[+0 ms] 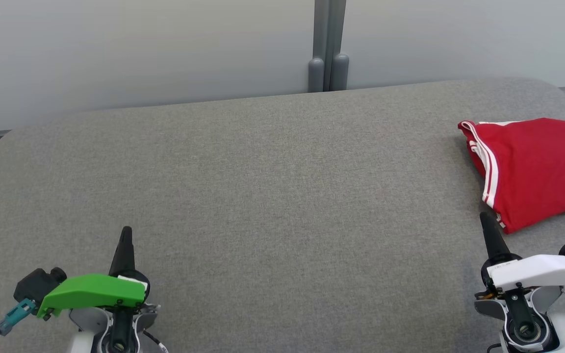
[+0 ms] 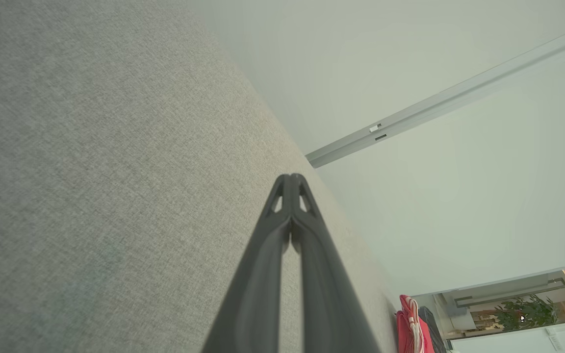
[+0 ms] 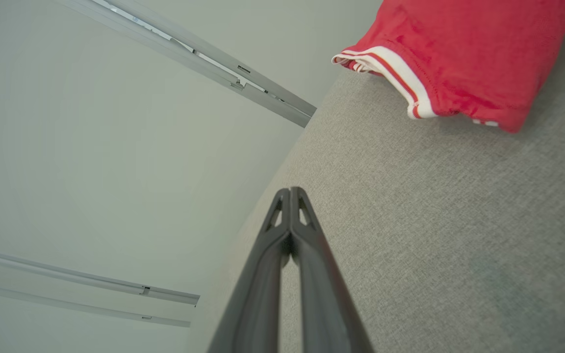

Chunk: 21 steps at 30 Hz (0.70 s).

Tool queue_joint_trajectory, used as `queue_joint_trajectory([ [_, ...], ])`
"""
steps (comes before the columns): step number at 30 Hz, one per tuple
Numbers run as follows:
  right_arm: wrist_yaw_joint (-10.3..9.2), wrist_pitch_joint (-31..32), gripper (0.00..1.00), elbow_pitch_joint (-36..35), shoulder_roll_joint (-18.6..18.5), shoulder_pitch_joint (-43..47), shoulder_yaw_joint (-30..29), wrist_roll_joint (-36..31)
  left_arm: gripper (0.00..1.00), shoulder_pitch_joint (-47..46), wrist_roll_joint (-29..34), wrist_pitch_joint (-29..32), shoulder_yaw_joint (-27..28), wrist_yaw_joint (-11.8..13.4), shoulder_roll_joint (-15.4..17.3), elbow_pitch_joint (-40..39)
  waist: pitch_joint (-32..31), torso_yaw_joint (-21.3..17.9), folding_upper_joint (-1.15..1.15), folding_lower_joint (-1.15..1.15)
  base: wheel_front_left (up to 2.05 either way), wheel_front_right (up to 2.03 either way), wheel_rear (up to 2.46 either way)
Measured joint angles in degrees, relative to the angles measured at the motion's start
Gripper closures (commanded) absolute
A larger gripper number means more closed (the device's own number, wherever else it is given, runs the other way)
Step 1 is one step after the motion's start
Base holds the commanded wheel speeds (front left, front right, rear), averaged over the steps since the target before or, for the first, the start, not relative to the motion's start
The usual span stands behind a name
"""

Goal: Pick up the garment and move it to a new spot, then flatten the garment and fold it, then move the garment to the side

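A red garment (image 1: 532, 166) with white stripes lies folded at the right side of the grey fabric surface (image 1: 272, 196), partly cut off by the view's right edge. The right wrist view has the garment (image 3: 464, 49) at its top right, and the left wrist view catches a sliver of the garment (image 2: 410, 328) at the bottom. My right gripper (image 1: 484, 218) rests at the lower right, shut and empty, its tip just short of the garment's near corner. My left gripper (image 1: 126, 230) sits at the lower left, shut with nothing in it. The tips of the left gripper (image 2: 291, 177) and of the right gripper (image 3: 290, 190) are pressed together in the wrist views.
A pale wall (image 1: 140, 49) with a grey vertical post (image 1: 329, 44) runs behind the surface's far edge. The surface has rounded far corners. A plant (image 2: 527, 311) shows in a room beyond the wall in the left wrist view.
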Motion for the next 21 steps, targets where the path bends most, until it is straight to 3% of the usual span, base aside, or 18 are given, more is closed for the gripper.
queue_joint_trajectory([
  [21,0.0,3.1,1.0,1.86,-0.09,-2.19,-2.46,11.72,1.0,-2.73,-10.98,2.56,1.37,-1.51,-0.59,1.02,0.14,-0.49,0.0,0.0,0.0,0.0,0.0],
])
